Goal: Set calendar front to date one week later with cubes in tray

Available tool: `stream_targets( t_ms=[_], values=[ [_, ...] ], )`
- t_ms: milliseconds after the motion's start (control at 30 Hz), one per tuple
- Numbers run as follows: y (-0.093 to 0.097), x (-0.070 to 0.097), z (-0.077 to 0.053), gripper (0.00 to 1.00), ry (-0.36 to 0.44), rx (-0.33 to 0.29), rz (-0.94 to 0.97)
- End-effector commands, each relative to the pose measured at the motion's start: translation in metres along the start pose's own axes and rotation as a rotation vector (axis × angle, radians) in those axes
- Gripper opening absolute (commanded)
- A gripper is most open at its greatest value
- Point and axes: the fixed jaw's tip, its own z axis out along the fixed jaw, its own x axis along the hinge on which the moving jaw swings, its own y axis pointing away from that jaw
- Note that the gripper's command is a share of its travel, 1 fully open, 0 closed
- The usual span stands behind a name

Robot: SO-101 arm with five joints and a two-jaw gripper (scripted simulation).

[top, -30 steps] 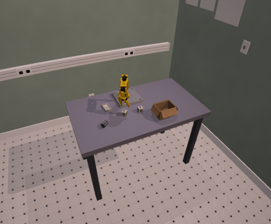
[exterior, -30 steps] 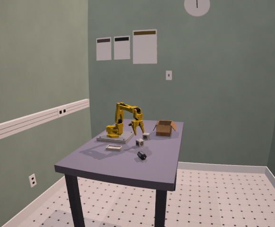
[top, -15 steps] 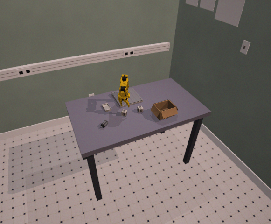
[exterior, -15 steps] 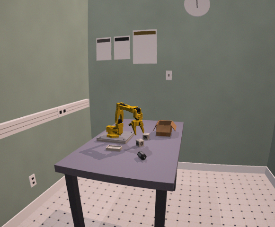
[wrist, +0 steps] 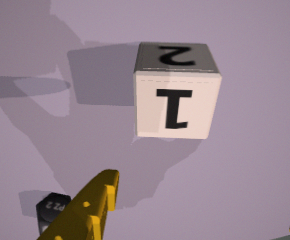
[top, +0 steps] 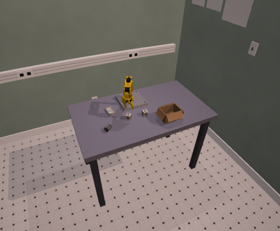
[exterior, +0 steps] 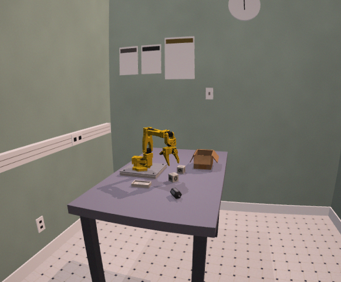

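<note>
One white cube point(top: 128, 116) point(exterior: 173, 177) point(wrist: 177, 107) stands flat on the table in front of the arm. The wrist view shows a bright face with 1 and a darker face with 2, both upside down in that picture. The top view shows a 0 on its side away from the robot. My gripper point(top: 129, 108) point(exterior: 173, 164) point(wrist: 207, 195) is open and empty, above the table and clear of this cube. The other white cube point(top: 144, 112) point(exterior: 181, 169) stands apart, nearer the box. The shallow tray point(top: 111, 114) point(exterior: 140, 185) is empty; its month name is not readable.
An open brown cardboard box point(top: 175, 116) point(exterior: 203, 161) stands beyond the second cube. A short dark object point(top: 107, 127) point(exterior: 175, 192) point(wrist: 53, 207), marked PZ 2, lies farther from the robot than the tray. The arm stands on a grey base plate point(top: 141, 99) point(exterior: 159, 170).
</note>
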Motion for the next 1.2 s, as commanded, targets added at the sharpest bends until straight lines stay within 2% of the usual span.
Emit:
stream_targets(
  t_ms=[0, 100, 167, 367, 500, 633, 1167],
  values=[
    [-0.001, 0.006, -0.019, 0.35, 0.101, 0.029, -0.003],
    [-0.001, 0.009, -0.036, 0.35, 0.189, 0.053, -0.003],
    [-0.001, 0.009, -0.036, 0.35, 0.189, 0.053, -0.003],
    [-0.002, 0.011, -0.066, 0.35, 0.351, 0.099, -0.003],
    [-0.002, 0.01, -0.078, 0.35, 0.412, 0.116, -0.003],
    [-0.002, 0.01, -0.081, 0.35, 0.429, 0.12, -0.003],
    [-0.002, 0.009, -0.08, 0.35, 0.425, 0.134, 0.055]
  ],
)
